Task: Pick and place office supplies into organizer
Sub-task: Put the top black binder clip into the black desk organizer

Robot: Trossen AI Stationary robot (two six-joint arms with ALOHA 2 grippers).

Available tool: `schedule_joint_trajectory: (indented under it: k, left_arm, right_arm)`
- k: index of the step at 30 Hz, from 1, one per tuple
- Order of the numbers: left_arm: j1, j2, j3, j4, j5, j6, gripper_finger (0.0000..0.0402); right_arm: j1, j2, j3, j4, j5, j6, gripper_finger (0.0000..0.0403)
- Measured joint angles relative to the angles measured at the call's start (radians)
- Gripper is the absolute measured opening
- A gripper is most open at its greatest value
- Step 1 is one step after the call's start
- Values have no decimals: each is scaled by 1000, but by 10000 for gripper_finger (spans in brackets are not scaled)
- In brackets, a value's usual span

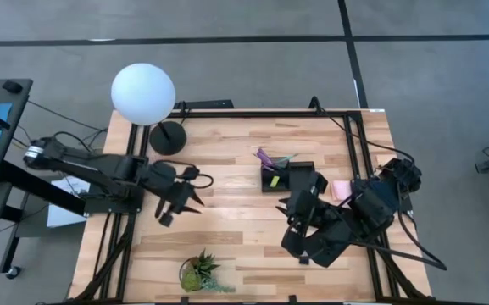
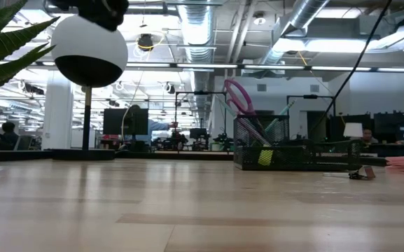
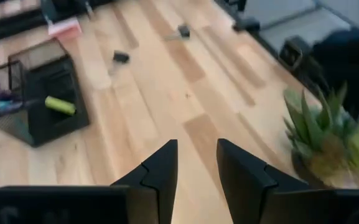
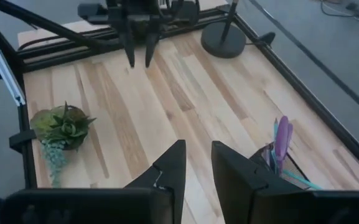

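Note:
The black mesh organizer [image 1: 288,176] stands right of the table's middle, with purple-handled scissors [image 2: 238,94] and teal pens upright in its taller compartment. A yellow piece [image 3: 60,106] lies in its lower tray. The pink sticky-note pad [image 1: 341,189] lies flat on the table to the organizer's right. Two black clips [image 3: 121,57] [image 3: 182,30] rest on the wood closer to the near edge. My left gripper [image 1: 191,205] hovers open over the left-middle of the table, pointing right. My right gripper [image 1: 288,222] is open and hovers just near of the organizer, pointing left.
A lamp with a white globe [image 1: 144,93] and round black base [image 1: 168,135] stands at the far left. A small green spiky plant [image 1: 200,273] sits at the near edge. Bare wood [image 1: 236,212] lies between the two grippers. A black frame rail [image 1: 358,152] borders the table.

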Motion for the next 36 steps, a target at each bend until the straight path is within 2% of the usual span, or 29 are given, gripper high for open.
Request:
schedule_joint_trajectory:
  k: [3,6,9,13,19,23,36]
  left_arm:
    - [-31,15,-82,201,-43,-50,105]
    - [-73,44,-131,278,-128,-98,105]
    - [-104,85,-159,278,-233,-161,105]
    - [-119,169,-160,286,-233,-168,105]
    - [-124,295,-160,406,-259,-167,105]
    - [-125,328,-160,448,-275,-188,105]
    - [-124,324,-160,446,-299,-200,105]
  right_arm:
    - [0,0,0,0,3,-6,71]
    - [0,0,0,0,13,-7,71]
    - [0,0,0,0,11,-7,71]
    - [-17,0,0,15,1,-8,71]
    - [-75,0,0,81,-14,-8,71]
    - [-126,0,0,117,-103,-11,71]
    - [-255,16,-2,99,-546,-16,76]
